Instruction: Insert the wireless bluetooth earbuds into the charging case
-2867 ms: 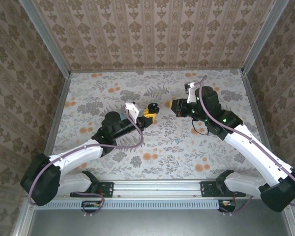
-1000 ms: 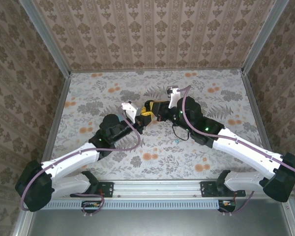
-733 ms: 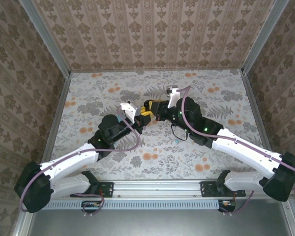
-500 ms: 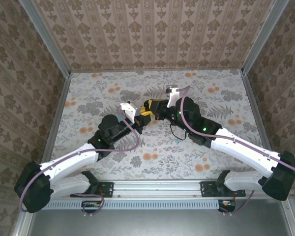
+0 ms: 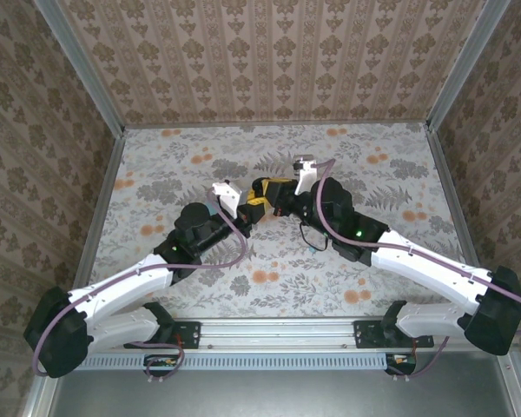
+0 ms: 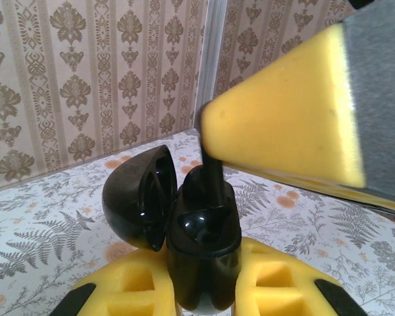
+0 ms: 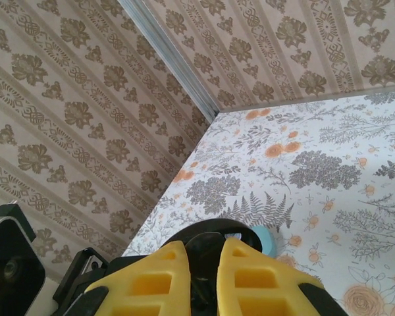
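Jaws of left gripper (image 6: pixel 201 293) clamped tight on black charging case (image 6: pixel 203 247), lid hinged open, above table (image 6: pixel 46 224) centre. Right gripper (image 7: pixel 203 249) all but closed, pinching earbud (image 6: pixel 211 172) stem at case well. Risk: off-axis push jams bud on rim, twists case from grip.

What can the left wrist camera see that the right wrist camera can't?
Left wrist camera: a shiny black case with its lid open, squeezed by the left gripper, and a yellow finger of the right gripper holding a black earbud down into it. Right wrist camera: its own shut fingers from behind, above a black round shape, with a light blue bit I can't identify. Both: the flowery table and patterned wall.
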